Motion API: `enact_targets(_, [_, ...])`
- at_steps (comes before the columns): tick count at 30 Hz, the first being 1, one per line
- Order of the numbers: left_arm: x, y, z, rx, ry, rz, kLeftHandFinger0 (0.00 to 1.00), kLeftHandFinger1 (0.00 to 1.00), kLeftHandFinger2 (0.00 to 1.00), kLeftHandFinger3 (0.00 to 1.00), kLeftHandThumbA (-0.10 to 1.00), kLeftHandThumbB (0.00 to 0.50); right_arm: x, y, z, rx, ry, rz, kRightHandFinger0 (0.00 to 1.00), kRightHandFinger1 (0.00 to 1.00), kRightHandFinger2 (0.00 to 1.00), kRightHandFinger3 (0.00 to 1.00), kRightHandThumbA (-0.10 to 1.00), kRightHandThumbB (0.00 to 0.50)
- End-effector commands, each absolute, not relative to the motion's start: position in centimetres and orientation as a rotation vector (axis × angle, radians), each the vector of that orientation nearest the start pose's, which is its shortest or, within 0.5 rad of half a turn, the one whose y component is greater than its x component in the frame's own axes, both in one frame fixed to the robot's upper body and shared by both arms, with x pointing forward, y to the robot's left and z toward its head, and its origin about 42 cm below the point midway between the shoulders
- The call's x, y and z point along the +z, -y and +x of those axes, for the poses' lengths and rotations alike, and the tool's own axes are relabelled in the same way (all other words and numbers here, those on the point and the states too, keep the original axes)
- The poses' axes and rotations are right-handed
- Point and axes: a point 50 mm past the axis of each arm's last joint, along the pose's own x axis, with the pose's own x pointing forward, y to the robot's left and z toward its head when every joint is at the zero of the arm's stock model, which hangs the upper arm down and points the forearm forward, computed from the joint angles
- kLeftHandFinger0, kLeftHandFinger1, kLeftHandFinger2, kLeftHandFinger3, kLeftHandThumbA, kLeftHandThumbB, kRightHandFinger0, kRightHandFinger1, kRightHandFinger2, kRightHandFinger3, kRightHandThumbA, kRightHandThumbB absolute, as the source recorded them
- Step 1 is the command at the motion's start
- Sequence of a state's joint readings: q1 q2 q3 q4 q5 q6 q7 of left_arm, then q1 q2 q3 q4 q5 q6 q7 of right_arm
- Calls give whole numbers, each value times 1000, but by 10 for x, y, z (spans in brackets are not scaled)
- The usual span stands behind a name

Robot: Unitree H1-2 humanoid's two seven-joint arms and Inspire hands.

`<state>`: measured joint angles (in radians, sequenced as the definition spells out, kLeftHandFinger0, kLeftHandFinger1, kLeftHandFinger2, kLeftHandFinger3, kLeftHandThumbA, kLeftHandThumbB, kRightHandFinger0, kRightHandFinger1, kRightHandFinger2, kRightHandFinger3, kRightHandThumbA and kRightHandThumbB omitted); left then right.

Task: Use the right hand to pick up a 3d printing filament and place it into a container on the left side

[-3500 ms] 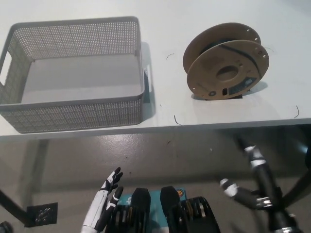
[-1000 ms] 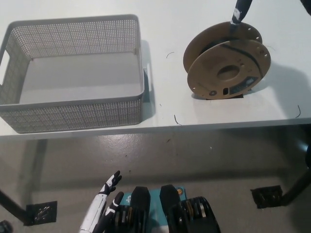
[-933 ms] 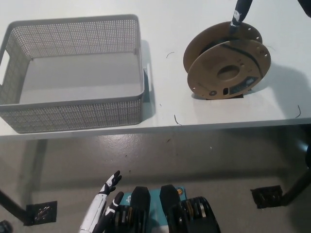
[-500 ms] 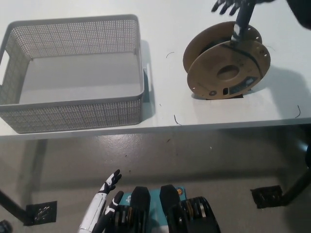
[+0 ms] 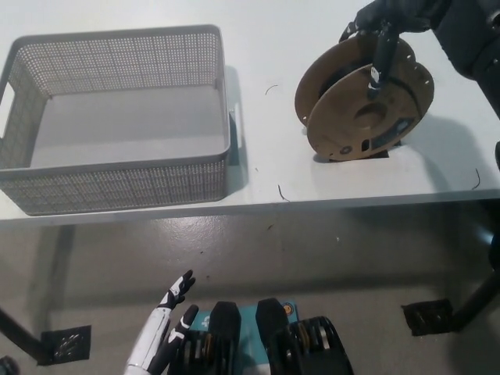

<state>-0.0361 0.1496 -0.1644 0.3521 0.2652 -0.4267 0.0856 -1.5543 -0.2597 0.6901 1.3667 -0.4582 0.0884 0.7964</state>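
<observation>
The black right hand [image 5: 388,22] reaches down from the top right, its fingers curled over the filament spool's [image 5: 364,100] upper rim.

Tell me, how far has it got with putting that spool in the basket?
Early on. The black right hand has reached the top of the filament spool, which is on the table, upright. Lifting and carrying remain; the grey basket holds nothing. The white left hand rests low, open.
</observation>
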Motion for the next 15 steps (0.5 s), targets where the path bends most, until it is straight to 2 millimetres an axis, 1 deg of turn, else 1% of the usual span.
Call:
enact_targets(1, [50, -219, 286, -215, 194, 393, 1000, 1000, 1000, 1000, 1000, 139, 390, 168, 599, 604, -381, -1387, 1000, 1000, 1000, 1000, 807, 348])
enact_targets(2, [51, -220, 286, -215, 192, 395, 1000, 1000, 1000, 1000, 1000, 141, 387, 168, 601, 557, -320, -1409, 740, 803, 921, 1000, 454, 291])
enact_targets(3, [51, -221, 286, -214, 193, 396, 1000, 1000, 1000, 1000, 1000, 142, 385, 168, 602, 532, -276, -1427, 759, 849, 934, 993, 297, 269])
enact_targets(4, [51, -221, 286, -214, 193, 396, 1000, 1000, 1000, 1000, 1000, 142, 384, 168, 602, 527, -263, -1430, 757, 827, 885, 902, 176, 281])
enact_targets(5, [51, -221, 288, -213, 195, 397, 1000, 1000, 1000, 1000, 1000, 148, 384, 170, 603, 502, -202, -1436, 832, 802, 710, 425, -89, 281])
enact_targets(6, [52, -221, 290, -211, 198, 396, 1000, 1000, 1000, 1000, 1000, 149, 386, 173, 604, 467, -170, -1410, 882, 807, 645, 228, -100, 268])
enact_targets(7, [52, -222, 291, -211, 199, 397, 1000, 1000, 1000, 1000, 1000, 152, 389, 177, 605, 454, -144, -1369, 252, 337, 323, 132, -100, 194])
enact_targets(8, [52, -222, 291, -212, 198, 399, 1000, 1000, 1000, 1000, 1000, 160, 390, 181, 605, 437, -123, -1346, 30, 142, 248, 182, -100, 146])
enact_targets(9, [53, -222, 291, -212, 198, 397, 1000, 1000, 1000, 1000, 1000, 160, 392, 185, 606, 415, -117, -1326, 6, 84, 300, 245, -100, 166])
enact_targets(10, [53, -222, 291, -212, 197, 394, 1000, 1000, 1000, 1000, 1000, 160, 394, 188, 606, 401, -111, -1318, 0, 131, 457, 347, -100, 159])
enact_targets(11, [54, -222, 292, -210, 199, 396, 1000, 1000, 1000, 1000, 1000, 154, 395, 190, 606, 392, -105, -1311, 36, 268, 610, 419, -100, 190])
enact_targets(12, [54, -222, 292, -211, 201, 401, 1000, 1000, 1000, 1000, 1000, 149, 396, 194, 607, 380, -99, -1294, 55, 318, 657, 513, -100, 210])
enact_targets(13, [54, -223, 292, -211, 198, 403, 1000, 1000, 1000, 1000, 1000, 148, 397, 196, 607, 372, -95, -1284, 48, 337, 668, 575, -100, 210])
enact_targets(14, [54, -222, 293, -211, 197, 402, 1000, 1000, 1000, 1000, 1000, 152, 399, 198, 607, 358, -94, -1278, 60, 463, 805, 635, -100, 211])
enact_targets(15, [53, -222, 293, -212, 200, 401, 1000, 1000, 1000, 1000, 1000, 150, 401, 202, 608, 335, -99, -1258, 142, 576, 879, 666, -100, 226])
